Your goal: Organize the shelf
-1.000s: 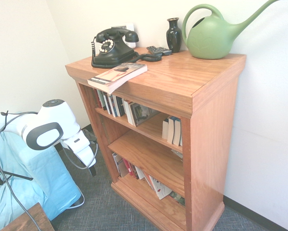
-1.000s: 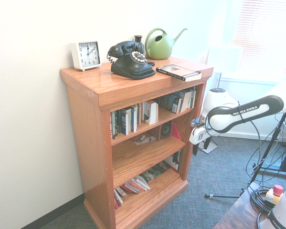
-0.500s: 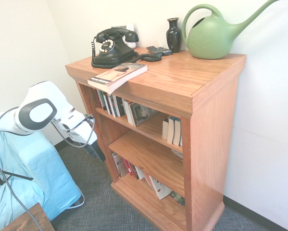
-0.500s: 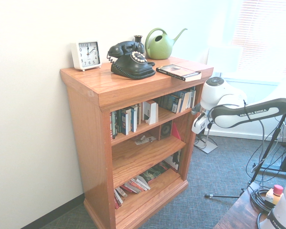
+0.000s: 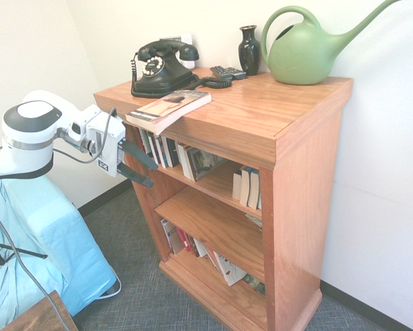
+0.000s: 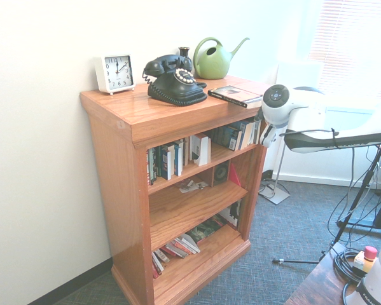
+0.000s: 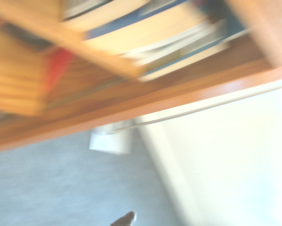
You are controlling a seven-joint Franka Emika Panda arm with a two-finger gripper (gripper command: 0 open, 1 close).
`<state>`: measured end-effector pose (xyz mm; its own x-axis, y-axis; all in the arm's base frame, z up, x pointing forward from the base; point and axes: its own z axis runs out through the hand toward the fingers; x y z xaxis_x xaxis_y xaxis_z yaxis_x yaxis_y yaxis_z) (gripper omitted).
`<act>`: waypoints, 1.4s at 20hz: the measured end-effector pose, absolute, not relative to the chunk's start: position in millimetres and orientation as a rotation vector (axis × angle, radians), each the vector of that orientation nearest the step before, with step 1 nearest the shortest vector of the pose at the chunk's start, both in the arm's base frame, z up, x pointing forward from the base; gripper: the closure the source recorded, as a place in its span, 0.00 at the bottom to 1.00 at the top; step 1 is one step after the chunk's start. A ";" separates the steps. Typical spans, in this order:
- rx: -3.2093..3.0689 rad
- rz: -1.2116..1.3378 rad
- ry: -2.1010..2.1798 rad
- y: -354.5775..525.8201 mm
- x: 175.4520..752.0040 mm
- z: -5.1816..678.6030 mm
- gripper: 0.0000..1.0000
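Observation:
The shelf (image 5: 261, 117) (image 6: 145, 114) is an orange-brown bookcase against the wall. A book (image 5: 168, 107) (image 6: 238, 95) lies flat on its top, overhanging the front corner. Upright books (image 5: 165, 148) (image 6: 177, 155) fill the top inner level, and more books (image 5: 192, 245) (image 6: 177, 248) lean on the bottom level. My gripper (image 5: 154, 176) is open and empty. It points sideways at the shelf's near front corner, just below the overhanging top. In the second exterior view the wrist hides most of it. The blurred wrist view shows book edges (image 7: 145, 37) and the shelf's wood (image 7: 131, 103).
On top stand a black telephone (image 5: 161, 69) (image 6: 174, 79), a dark vase (image 5: 249, 49), a green watering can (image 5: 303, 52) (image 6: 214, 60), a remote (image 5: 227, 72) and a white clock (image 6: 115, 73). A blue-covered piece (image 5: 47, 241) sits under the arm. A dark wooden corner piece (image 5: 41, 314) is nearby.
The arm has swung up from about the height of the middle shelf to the height of the top inner level. The gripper has turned from pointing down to pointing at the shelf, and stayed open.

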<state>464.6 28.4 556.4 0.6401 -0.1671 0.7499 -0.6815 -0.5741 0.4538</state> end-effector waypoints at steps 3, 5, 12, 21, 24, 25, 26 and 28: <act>2.010 0.912 -0.573 55.4 462.7 558.9 0.00; 1.967 0.949 -0.516 75.5 459.7 565.0 0.00; 1.840 1.068 -0.410 105.2 470.4 595.1 0.00; 1.883 1.182 -0.219 92.0 514.5 593.2 0.00; 1.883 1.182 -0.187 90.0 519.6 593.8 1.00; 1.885 1.187 -0.172 90.4 520.7 594.2 1.00; 1.886 1.190 -0.162 90.5 521.8 595.1 1.00; 1.883 1.188 -0.160 89.3 523.8 597.6 1.00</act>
